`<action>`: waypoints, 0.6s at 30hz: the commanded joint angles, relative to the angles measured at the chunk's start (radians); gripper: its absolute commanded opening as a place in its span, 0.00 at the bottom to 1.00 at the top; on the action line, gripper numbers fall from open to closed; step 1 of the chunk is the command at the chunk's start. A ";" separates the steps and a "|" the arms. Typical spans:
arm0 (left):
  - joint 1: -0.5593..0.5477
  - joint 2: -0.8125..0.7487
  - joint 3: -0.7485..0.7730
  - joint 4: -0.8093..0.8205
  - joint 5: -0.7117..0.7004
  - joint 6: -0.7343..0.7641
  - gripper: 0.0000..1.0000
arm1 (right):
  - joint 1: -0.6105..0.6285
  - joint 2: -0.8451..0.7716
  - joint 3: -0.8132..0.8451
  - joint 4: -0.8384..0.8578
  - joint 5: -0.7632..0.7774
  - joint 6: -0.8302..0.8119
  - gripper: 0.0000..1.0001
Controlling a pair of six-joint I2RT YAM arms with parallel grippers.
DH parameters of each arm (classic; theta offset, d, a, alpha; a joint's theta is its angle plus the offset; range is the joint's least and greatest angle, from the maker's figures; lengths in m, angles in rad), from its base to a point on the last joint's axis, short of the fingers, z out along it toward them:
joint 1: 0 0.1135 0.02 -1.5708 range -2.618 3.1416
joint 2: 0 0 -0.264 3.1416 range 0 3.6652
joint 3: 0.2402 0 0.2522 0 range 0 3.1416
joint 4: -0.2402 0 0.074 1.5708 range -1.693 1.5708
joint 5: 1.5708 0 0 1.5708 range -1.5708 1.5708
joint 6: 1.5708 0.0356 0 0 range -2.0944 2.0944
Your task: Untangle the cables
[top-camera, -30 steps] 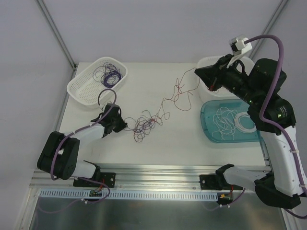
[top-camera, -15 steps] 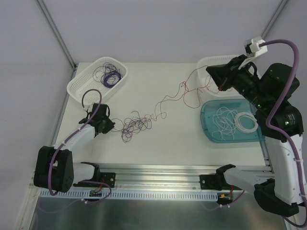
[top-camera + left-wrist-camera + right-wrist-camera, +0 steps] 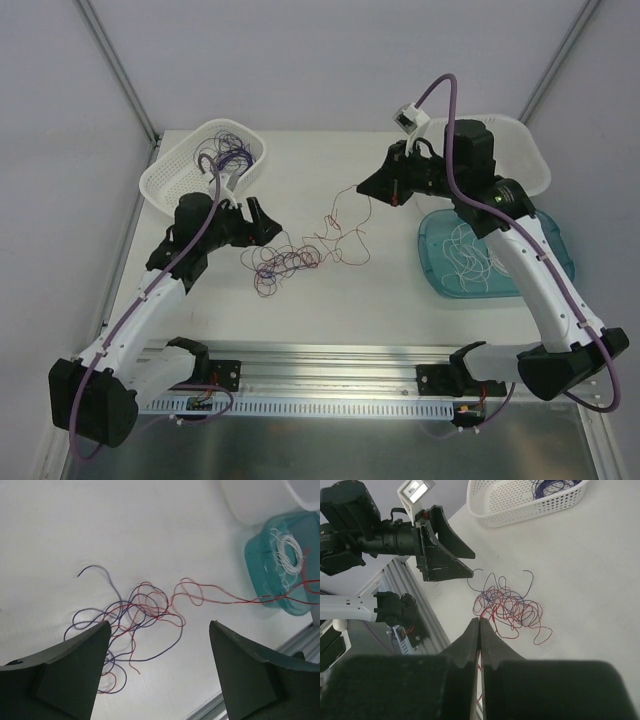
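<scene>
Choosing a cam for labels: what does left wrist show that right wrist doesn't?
Only left wrist: the teal tray holding white cables, and a white bin corner. Only right wrist: the basket with purple cables, and the right gripper shut on a red cable. Both: the red-and-purple tangle on the table, and the open left gripper.

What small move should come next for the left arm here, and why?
Probably lower the left gripper onto the tangle and close on a purple strand. Its jaws stand wide open and empty above the pile, while the right gripper is shut on a red cable that runs back into the tangle. Pinning purple would likely let red pull free.
</scene>
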 commanded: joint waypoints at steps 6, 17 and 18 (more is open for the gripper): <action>-0.180 0.027 0.108 0.194 0.166 0.191 0.81 | 0.034 -0.020 -0.030 0.089 -0.103 -0.005 0.01; -0.271 0.141 0.149 0.305 0.272 0.295 0.69 | 0.058 -0.042 -0.067 0.129 -0.120 0.026 0.01; -0.272 0.146 0.148 0.308 0.282 0.304 0.67 | 0.061 -0.043 -0.067 0.129 -0.118 0.024 0.01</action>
